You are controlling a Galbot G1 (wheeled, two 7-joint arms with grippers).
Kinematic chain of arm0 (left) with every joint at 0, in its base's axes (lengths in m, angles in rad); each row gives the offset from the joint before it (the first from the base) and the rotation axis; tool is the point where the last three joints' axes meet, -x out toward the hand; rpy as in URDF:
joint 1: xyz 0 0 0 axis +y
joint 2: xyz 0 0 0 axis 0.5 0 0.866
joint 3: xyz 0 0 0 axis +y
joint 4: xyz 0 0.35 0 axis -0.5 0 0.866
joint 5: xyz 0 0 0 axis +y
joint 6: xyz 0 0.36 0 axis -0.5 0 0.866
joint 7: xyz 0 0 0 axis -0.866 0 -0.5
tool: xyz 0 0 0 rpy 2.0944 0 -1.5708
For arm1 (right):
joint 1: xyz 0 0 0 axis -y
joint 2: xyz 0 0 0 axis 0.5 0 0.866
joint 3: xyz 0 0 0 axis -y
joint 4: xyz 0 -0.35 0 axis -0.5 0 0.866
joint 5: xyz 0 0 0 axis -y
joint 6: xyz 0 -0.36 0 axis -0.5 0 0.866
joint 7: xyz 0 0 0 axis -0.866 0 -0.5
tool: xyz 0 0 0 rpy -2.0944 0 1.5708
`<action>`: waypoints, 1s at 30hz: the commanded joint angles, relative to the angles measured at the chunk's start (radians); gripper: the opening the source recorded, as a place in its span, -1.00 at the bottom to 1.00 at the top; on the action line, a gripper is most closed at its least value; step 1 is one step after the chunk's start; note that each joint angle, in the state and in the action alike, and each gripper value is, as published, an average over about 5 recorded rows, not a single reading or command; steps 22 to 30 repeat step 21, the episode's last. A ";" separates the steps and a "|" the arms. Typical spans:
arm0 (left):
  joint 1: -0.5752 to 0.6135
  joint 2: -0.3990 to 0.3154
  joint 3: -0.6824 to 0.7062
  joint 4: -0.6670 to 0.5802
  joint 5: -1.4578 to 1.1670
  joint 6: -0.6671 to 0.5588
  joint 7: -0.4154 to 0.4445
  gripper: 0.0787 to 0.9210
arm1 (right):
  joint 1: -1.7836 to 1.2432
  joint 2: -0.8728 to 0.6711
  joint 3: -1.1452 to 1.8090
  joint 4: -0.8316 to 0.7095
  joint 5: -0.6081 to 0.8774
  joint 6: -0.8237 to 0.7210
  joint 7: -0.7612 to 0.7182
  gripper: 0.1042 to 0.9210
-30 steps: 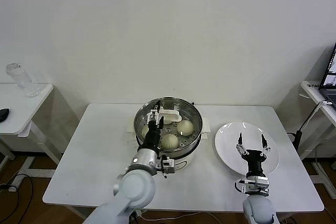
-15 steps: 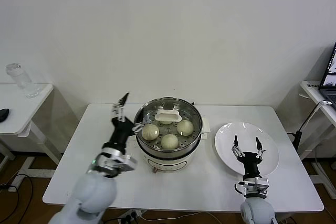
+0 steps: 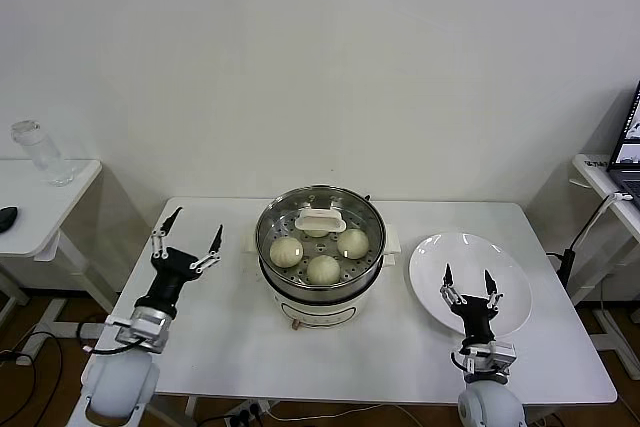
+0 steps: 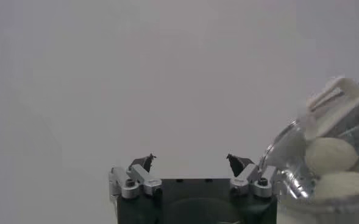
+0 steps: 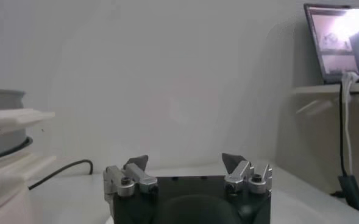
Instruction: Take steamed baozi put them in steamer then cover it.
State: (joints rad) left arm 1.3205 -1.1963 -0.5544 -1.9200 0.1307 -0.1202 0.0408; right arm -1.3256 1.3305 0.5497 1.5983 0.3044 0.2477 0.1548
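The steamer (image 3: 320, 282) stands at the middle of the white table (image 3: 230, 347). The clear glass cover (image 3: 368, 219) rests on it, white handle (image 3: 320, 219) up. Through the glass I see four steamed baozi (image 3: 323, 269) on the tray. My left gripper (image 3: 198, 220) hangs open and empty over the table, left of the steamer and apart from it. In the left wrist view the left gripper (image 4: 191, 159) holds nothing, with the steamer (image 4: 289, 152) and a baozi (image 4: 328, 155) to one side. The right gripper (image 3: 467, 272) is open and empty above the white plate (image 3: 450, 247); the right wrist view shows the right gripper (image 5: 185, 161) the same.
A low side table (image 3: 40, 197) at the left holds a clear jar (image 3: 35, 152) and a dark object (image 3: 5, 215). A desk with a laptop (image 5: 344, 39) stands at the right, with a cable (image 3: 590, 227) hanging down. The steamer's cord (image 5: 63, 170) lies on the table.
The left gripper drew back from the cover's handle and swung left and toward me, leaving the cover on the steamer. The right gripper sank slightly over the plate.
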 commanded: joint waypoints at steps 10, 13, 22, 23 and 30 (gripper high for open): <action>0.039 -0.010 -0.086 0.149 -0.225 -0.189 0.047 0.77 | -0.007 0.007 0.013 0.017 0.035 -0.006 -0.027 0.76; 0.038 -0.012 -0.084 0.155 -0.224 -0.195 0.053 0.77 | -0.008 0.007 0.014 0.013 0.031 0.007 -0.026 0.76; 0.042 -0.019 -0.082 0.164 -0.222 -0.210 0.060 0.77 | -0.014 0.009 0.021 0.013 0.022 0.017 -0.026 0.76; 0.042 -0.019 -0.082 0.164 -0.222 -0.210 0.060 0.77 | -0.014 0.009 0.021 0.013 0.022 0.017 -0.026 0.76; 0.042 -0.019 -0.082 0.164 -0.222 -0.210 0.060 0.77 | -0.014 0.009 0.021 0.013 0.022 0.017 -0.026 0.76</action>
